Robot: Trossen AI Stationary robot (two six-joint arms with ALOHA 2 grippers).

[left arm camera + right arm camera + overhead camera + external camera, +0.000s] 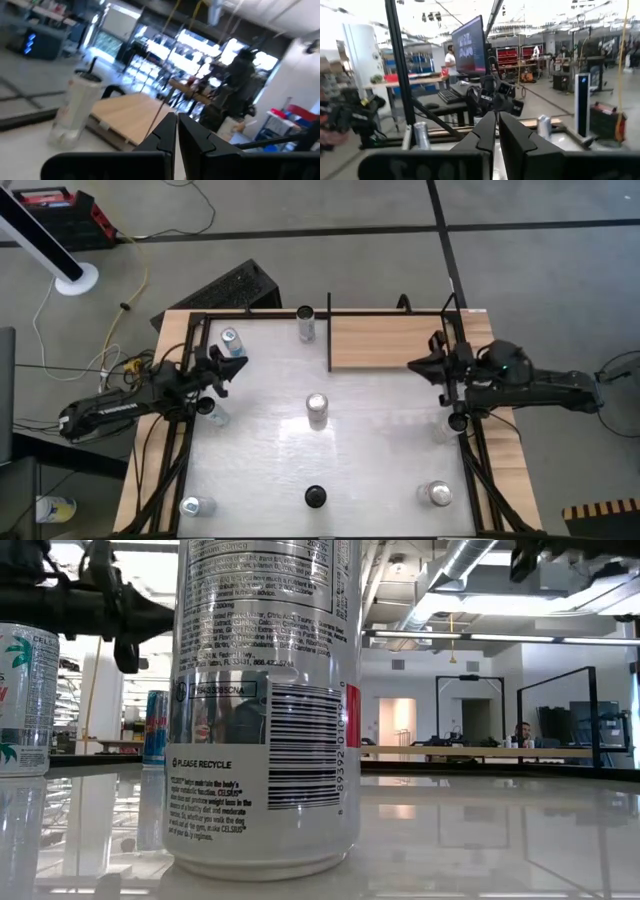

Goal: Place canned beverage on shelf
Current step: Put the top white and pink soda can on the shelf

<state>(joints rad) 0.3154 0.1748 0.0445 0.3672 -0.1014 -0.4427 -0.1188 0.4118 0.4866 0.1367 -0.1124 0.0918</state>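
Note:
Several drink cans stand on the white tabletop: one in the middle (pixel 317 410), one at the far edge (pixel 306 323) beside the shelf, one at the far left (pixel 232 340), and one close to the low camera (pixel 265 700). The shelf (pixel 395 340) is a light-wood panel with black rods, at the table's far right. My left gripper (pixel 243 363) hangs above the table's left side, shut and empty; its fingers show in the left wrist view (pixel 176 131). My right gripper (pixel 410 366) hangs by the shelf's near edge, shut and empty, and also shows in the right wrist view (pixel 496 127).
More cans stand near the front: a dark-topped one (pixel 315 497), one at the near right (pixel 437 494), one at the near left (pixel 195 505), and one under the left arm (pixel 215 412). A black upright rod (pixel 329 330) marks the shelf's left end.

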